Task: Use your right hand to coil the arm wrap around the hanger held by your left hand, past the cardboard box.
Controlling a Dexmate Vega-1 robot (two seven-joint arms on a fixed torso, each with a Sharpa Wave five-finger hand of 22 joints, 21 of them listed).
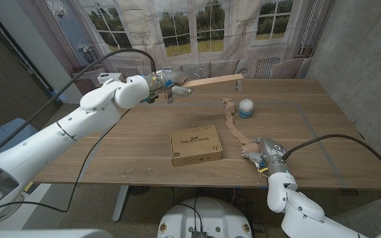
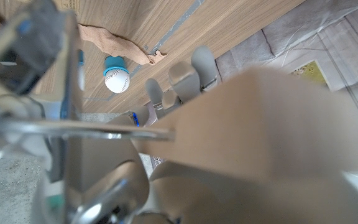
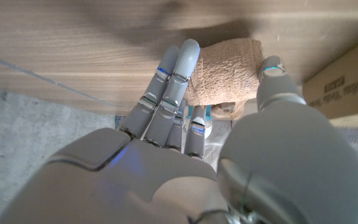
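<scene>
My left hand [image 1: 156, 84] is raised over the far left of the table and grips a wooden hanger [image 1: 213, 80], which sticks out to the right. Its wood [image 2: 260, 124] and metal hook [image 2: 73, 127] are blurred close up in the left wrist view. The tan arm wrap [image 1: 232, 122] lies as a strip on the table, running from near the ball toward me. My right hand [image 1: 263, 152] is at the wrap's near end, right of the cardboard box [image 1: 196, 145]. Fingers [image 3: 176, 78] and thumb pinch the wrap end [image 3: 225, 78].
A white ball on a blue stand [image 1: 245, 107] sits beside the wrap's far end and also appears as the ball [image 2: 117, 79] in the left wrist view. The box edge [image 3: 347, 81] lies close to my right thumb. The table's near edge [image 1: 197, 182] is just below my right hand.
</scene>
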